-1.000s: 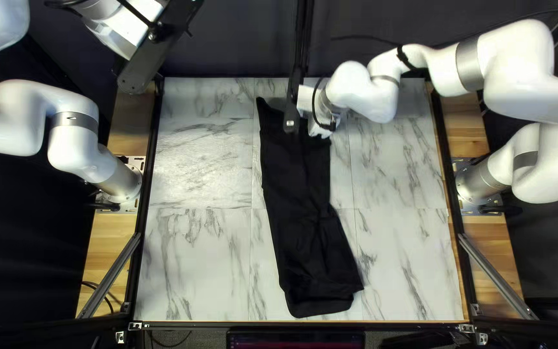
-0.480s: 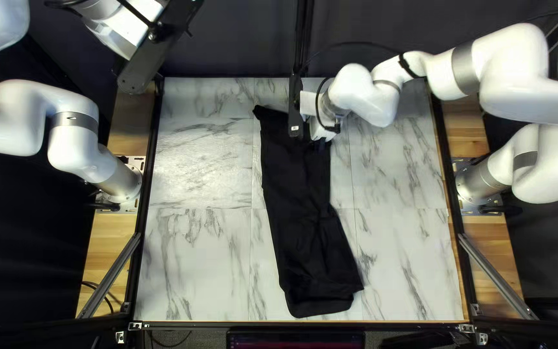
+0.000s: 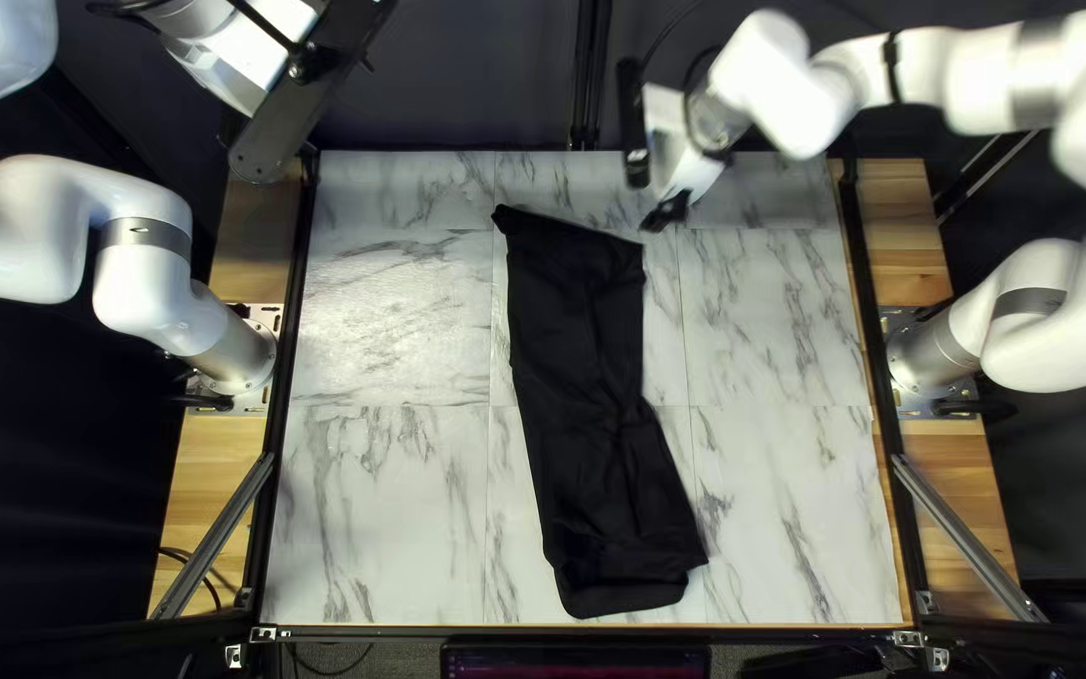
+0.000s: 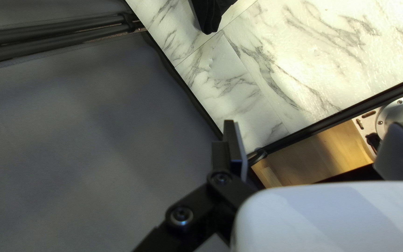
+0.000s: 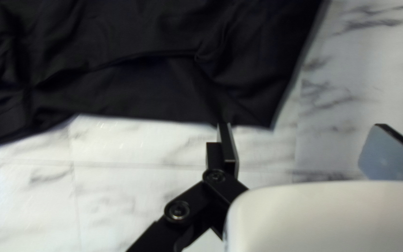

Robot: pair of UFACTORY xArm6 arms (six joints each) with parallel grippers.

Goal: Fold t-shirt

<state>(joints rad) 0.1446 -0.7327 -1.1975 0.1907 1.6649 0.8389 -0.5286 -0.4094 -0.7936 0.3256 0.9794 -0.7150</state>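
Right arm [image 3: 796,101] pulled away, jaws spread, black t-shirt [image 3: 581,377] near ahead

PASSAGE: marble tabletop [image 3: 392,314], both sides of t-shirt [image 3: 581,377] | BLOCKED: far edge, right pincer [image 3: 666,214], right arm [image 3: 981,78]

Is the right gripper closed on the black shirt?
No, the right gripper is open, its two fingers standing wide apart.
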